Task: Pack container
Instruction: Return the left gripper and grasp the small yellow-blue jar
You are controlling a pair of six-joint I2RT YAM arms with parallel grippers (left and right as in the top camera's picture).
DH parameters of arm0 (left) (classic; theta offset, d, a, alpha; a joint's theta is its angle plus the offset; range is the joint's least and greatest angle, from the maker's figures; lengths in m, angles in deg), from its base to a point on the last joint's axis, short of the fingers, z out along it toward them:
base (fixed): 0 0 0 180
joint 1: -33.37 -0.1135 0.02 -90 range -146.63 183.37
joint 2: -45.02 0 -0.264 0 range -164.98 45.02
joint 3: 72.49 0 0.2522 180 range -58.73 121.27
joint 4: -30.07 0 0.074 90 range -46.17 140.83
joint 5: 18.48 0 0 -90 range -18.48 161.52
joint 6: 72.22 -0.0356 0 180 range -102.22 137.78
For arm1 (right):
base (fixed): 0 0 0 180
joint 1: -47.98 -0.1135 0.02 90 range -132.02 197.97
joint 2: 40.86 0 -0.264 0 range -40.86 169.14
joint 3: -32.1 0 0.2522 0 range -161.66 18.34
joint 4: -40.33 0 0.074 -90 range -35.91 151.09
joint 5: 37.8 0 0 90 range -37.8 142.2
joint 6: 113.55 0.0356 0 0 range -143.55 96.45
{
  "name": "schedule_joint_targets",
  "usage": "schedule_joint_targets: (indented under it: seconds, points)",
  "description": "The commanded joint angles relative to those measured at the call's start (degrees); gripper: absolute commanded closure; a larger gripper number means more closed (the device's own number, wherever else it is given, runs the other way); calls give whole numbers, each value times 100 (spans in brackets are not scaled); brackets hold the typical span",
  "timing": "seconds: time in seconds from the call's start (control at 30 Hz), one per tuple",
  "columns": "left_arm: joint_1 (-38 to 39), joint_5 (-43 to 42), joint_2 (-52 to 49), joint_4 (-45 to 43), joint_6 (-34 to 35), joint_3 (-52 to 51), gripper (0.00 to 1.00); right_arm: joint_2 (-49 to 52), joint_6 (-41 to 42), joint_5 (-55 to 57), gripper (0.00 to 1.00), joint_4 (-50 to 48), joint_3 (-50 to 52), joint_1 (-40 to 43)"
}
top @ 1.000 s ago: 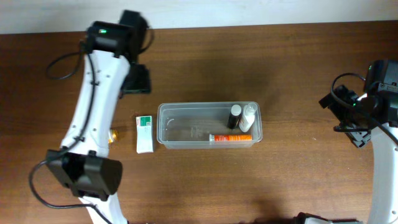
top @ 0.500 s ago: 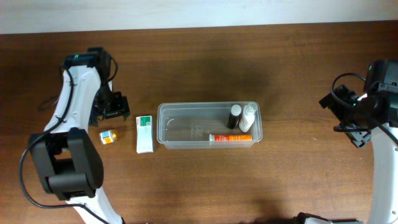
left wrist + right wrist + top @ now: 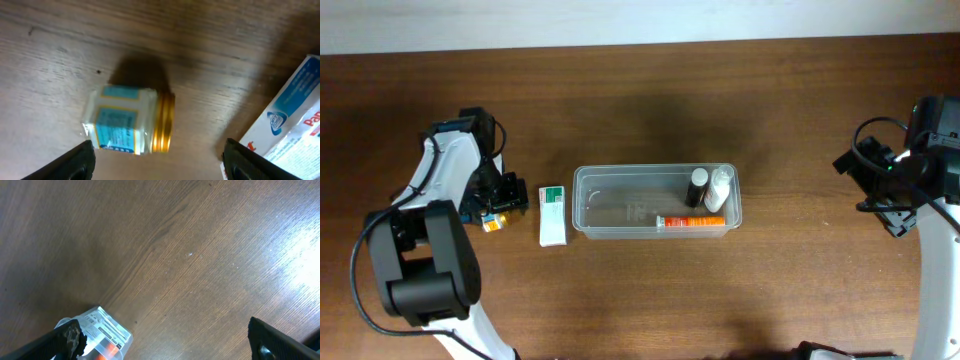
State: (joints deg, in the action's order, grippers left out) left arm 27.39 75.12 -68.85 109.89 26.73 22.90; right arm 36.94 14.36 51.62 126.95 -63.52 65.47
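**Brown wooden table point(image 3: 800, 120), clear bin at its middle, both claws apart**

Brown wood fills every view. The clear bin point(image 3: 620, 205) sits at the middle of the table, its long side running left to right. At its right end a dark bottle point(image 3: 697, 186) and a white bottle point(image 3: 719, 187) stand touching. An orange tube point(image 3: 690, 221) lies along the bin's lower wall in the overhead view. A white box point(image 3: 552, 214) lies flat just beside the bin's left end. Further left, a small jar point(image 3: 131, 125) with a gold lid lies on its side. The left claw point(image 3: 157, 160) hangs over it with fingers spread wide, the jar between them and not touched. The right claw point(image 3: 167, 340) is well apart from the bin, near the table's right edge, fingers also spread and holding nothing.
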Motion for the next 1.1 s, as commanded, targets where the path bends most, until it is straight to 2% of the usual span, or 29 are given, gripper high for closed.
schedule_joint_targets:
  seconds: [0.0, 0.2, 0.27, 0.7, 0.87, 1.07]
  points:
    - [-35, -83, 22, -258, -157, -236, 18, -79, 48, -9, 2, 0, -44, 20]
    - [-120, 24, 22, -367, -389, -352, 19, -79, 50, -9, 2, 0, -44, 20]
    - [-144, 46, 22, -334, -391, -358, 22, -79, 50, -9, 2, 0, -44, 20]
    - [-144, 133, 138, -197, -391, -382, 21, -79, 48, -11, 2, 0, -44, 20]
    - [-144, 129, 138, -535, -391, -710, 21, -79, 48, -9, 2, 0, -44, 20]
    - [-144, 142, 151, -647, -391, -763, 27, -79, 50, -11, 2, 0, -44, 20]
